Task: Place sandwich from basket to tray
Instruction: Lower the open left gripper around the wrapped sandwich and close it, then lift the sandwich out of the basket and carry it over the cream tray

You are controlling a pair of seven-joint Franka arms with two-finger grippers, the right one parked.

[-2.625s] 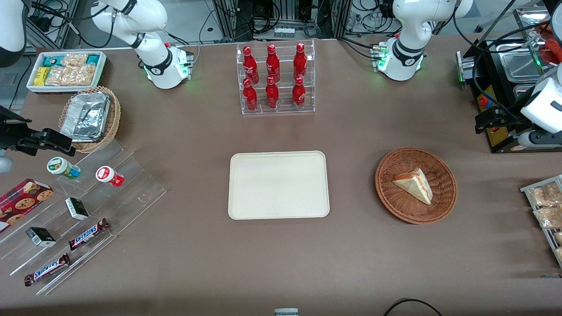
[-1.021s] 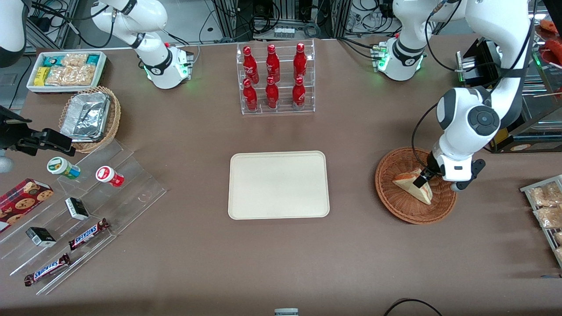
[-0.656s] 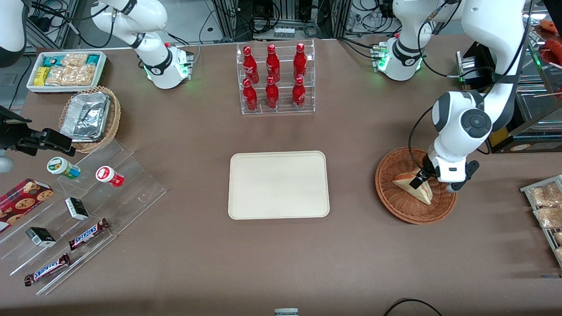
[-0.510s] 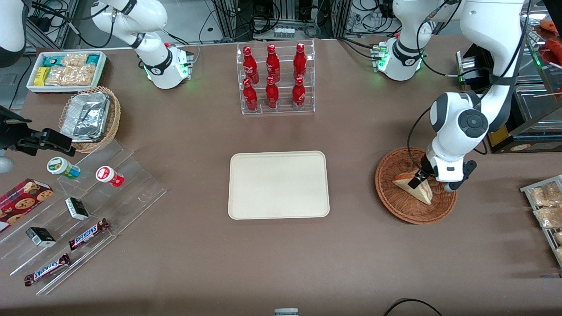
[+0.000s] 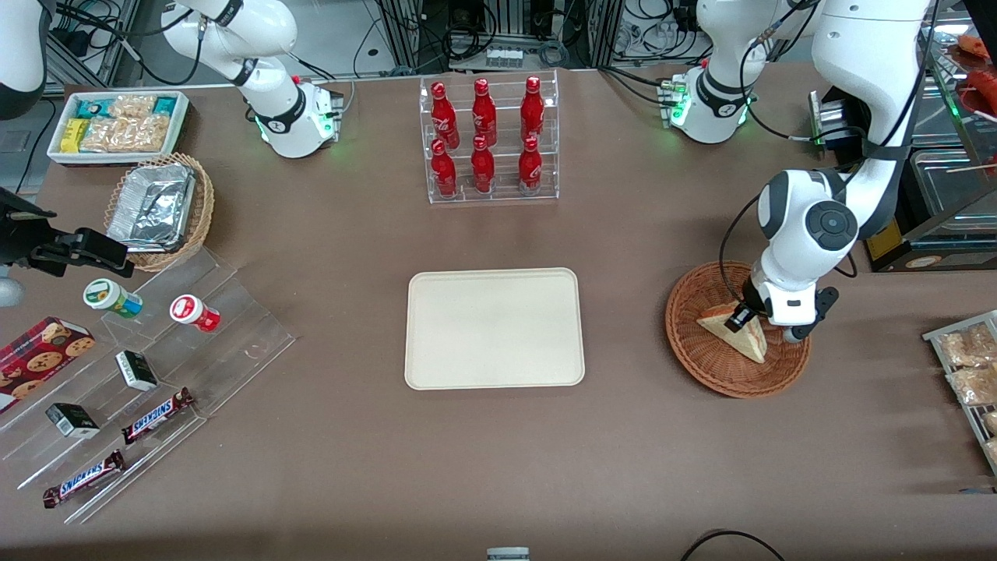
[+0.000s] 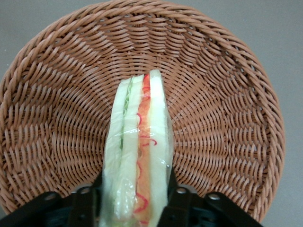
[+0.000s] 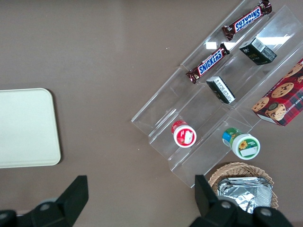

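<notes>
The brown counter (image 5: 623,234) carries everything, and the cream tray (image 5: 494,328) at its middle serves as the landmark. The tray lies bare and flat, as it did 2.6 s ago. Farther from the front camera than the tray stands a clear rack of red bottles (image 5: 487,140). Toward the parked arm's end of the counter from the tray sit clear stepped shelves (image 5: 156,374) with snack bars and small tubs, a tan wicker basket holding a foil container (image 5: 156,206), and a white bin of snack packets (image 5: 118,125).

Toward the working arm's end from the tray, well apart from it, rests the round reddish-brown basket (image 5: 705,366). 2.6 s ago the left arm was drawn back at the counter's edge and the basket stood alone; now the arm reaches down over it, and in the last second its wrist has crept a little toward the tray.

The sandwich (image 5: 736,336) lies in the basket, in the same spot as before. The hand (image 5: 740,315) is down on the sandwich's thick end. In the wrist view the sandwich (image 6: 138,156) stands on edge between the dark fingers (image 6: 87,208), which press its two bread faces, so the hand is clamped on it.

The arm's wrist hides the basket's rim on the working arm's side, and the wrist view cuts off the fingers and the sandwich's gripped end.
</notes>
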